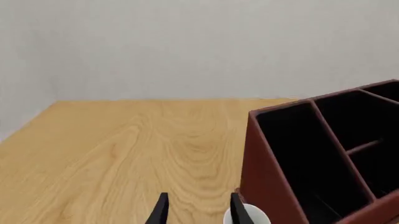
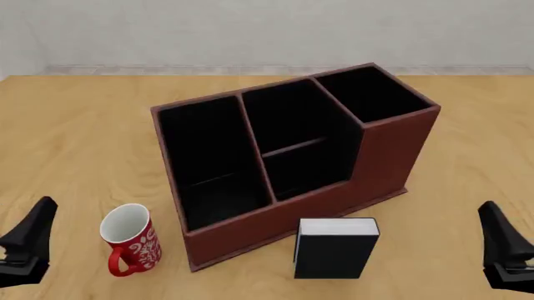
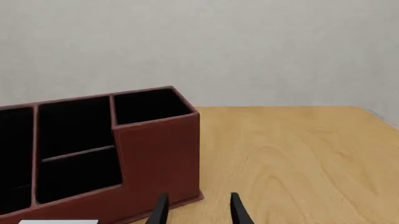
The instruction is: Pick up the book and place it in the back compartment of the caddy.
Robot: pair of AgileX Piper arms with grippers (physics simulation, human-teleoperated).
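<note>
One book (image 2: 336,248), one caddy (image 2: 392,156), one mug (image 2: 129,239) and two grippers, left (image 2: 25,247) and right (image 2: 507,250).

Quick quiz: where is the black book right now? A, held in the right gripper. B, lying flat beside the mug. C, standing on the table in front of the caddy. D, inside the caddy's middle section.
C: the book stands upright on the table just in front of the caddy, untouched by either gripper.
</note>
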